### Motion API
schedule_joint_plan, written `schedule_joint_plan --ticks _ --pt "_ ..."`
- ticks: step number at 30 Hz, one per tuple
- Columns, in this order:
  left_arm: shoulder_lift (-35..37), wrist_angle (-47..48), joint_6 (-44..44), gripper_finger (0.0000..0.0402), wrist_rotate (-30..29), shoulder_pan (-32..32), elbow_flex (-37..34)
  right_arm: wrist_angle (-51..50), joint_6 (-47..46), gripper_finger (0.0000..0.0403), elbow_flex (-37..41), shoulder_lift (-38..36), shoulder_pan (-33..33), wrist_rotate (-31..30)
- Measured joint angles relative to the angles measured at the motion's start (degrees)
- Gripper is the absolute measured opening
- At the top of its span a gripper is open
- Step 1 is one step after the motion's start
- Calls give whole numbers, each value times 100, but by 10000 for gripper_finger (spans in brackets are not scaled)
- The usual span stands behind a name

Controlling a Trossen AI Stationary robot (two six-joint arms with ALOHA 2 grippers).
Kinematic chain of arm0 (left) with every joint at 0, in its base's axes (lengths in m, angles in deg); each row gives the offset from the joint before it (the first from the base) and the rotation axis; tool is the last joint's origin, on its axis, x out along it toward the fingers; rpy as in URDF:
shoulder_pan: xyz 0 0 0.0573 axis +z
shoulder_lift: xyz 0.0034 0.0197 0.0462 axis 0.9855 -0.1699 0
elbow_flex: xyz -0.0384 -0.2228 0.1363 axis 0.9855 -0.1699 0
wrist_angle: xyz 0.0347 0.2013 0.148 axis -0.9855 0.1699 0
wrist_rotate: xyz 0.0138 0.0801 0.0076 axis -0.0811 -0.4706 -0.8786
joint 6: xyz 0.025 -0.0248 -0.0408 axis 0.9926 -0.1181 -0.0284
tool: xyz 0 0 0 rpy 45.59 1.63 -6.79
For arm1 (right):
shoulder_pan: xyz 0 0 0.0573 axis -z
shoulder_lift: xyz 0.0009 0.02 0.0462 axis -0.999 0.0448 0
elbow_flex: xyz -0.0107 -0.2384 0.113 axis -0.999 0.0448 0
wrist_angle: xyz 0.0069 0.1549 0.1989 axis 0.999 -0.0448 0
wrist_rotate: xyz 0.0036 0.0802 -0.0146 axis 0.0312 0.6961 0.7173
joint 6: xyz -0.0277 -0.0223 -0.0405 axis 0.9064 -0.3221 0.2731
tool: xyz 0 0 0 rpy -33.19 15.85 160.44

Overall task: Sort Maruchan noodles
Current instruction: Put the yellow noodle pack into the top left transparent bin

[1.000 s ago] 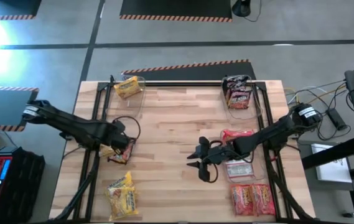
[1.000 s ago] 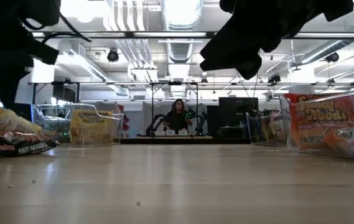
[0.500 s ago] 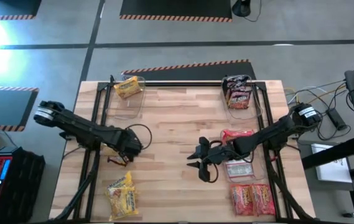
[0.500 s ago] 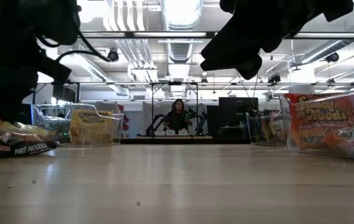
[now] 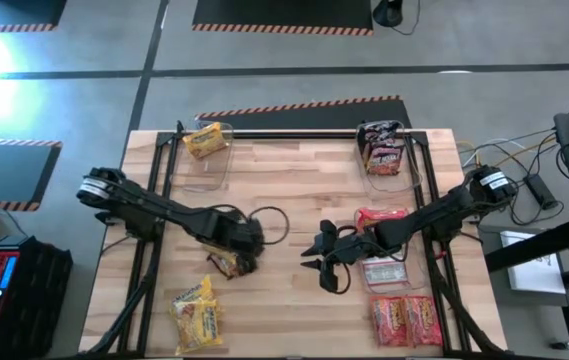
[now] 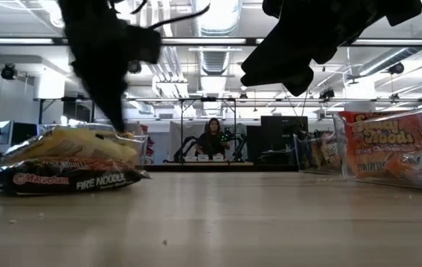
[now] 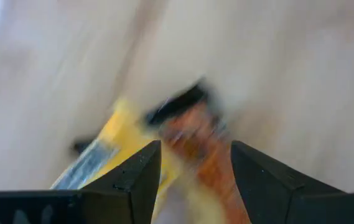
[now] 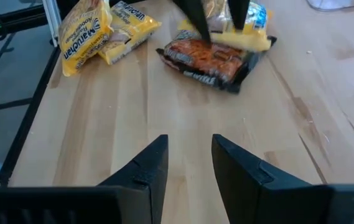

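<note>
Wooden table [image 5: 274, 190], fitted with clear bins at its edges. The left gripper [image 5: 236, 262] is positioned left of the table's centre, directly over a dark Fire Noodle packet [image 6: 70, 178] and a yellow packet [image 6: 73, 144] lying on top of it; its fingers [image 7: 133, 174] are seen straddling the pair, but whether a packet is actually clamped cannot be told. The right gripper [image 5: 326, 262] is held above bare wood right of centre, its fingers [image 8: 149, 168] parted with nothing between them. Two yellow packets [image 5: 196, 315] are laid at the near left edge. One yellow packet [image 5: 207, 140] is kept in the far left bin [image 5: 204, 165]. Dark packets [image 5: 384, 150] are stored in the far right bin [image 5: 416, 160]. Red-orange packets [image 5: 404, 318] are grouped at the near right, with a further red-orange packet [image 5: 382, 216] just beyond them beside the right arm.
</note>
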State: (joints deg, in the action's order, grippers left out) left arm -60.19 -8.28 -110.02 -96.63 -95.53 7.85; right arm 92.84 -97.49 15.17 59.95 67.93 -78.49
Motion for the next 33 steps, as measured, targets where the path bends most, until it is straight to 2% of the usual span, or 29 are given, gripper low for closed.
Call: schedule_joint_plan --ticks 4,8,11,14,20,26,33 --pt "-336 -624 739 176 -182 -1 383 37 7 109 0 0 0 0" --pt "-344 411 800 176 -888 0 751 61 -3 111 0 0 4 151" --pt "-219 1322 313 177 -1329 0 811 95 -4 111 0 6 34 518" --pt "-59 1893 -239 177 -1379 4 733 228 -3 112 0 33 42 549" --pt "177 2354 -1343 177 -917 -46 17 525 -44 107 -2 33 47 157" --pt "402 2118 -2080 177 -549 -149 -616 895 -44 106 0 316 197 103" --pt "391 269 -1632 177 -246 -189 -867 1398 -46 106 -133 1059 459 105"
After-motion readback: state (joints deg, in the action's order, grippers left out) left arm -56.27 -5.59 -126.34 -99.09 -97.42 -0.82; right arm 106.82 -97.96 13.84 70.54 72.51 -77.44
